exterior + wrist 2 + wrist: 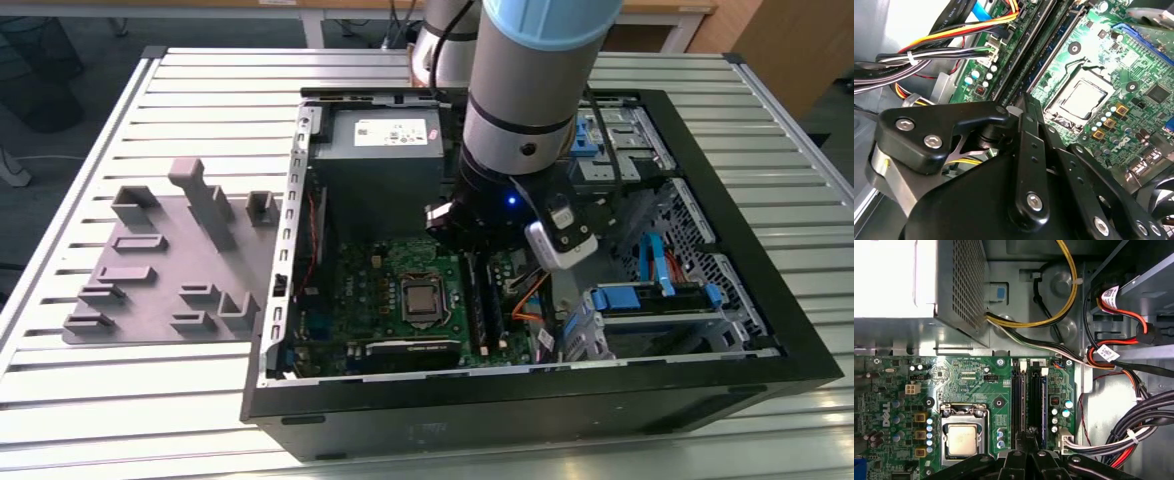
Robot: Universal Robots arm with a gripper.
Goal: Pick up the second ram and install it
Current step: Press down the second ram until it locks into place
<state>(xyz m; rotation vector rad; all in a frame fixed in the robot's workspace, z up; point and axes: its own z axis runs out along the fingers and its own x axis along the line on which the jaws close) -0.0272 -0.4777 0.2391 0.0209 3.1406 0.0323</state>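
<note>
Inside the open computer case, my gripper (1029, 436) (1024, 97) hangs low over the green motherboard (961, 377) (367, 290). Its fingers are drawn together at the memory slots beside the processor socket (963, 439). The fingertips are in line with a slot. The fingers look shut on nothing. A blue-edged stick (1044, 405) stands in the neighbouring slot. In the exterior view the arm's wrist (514, 205) covers the fingers.
The grey plastic tray (160, 275) with upright blocks lies on the slatted table at the exterior view's left. The grey power supply (380, 150) stands close behind the slots. Bundled cables (1134, 432) and blue drive bays (654, 300) crowd the other side. The black case wall (534, 400) rings it all.
</note>
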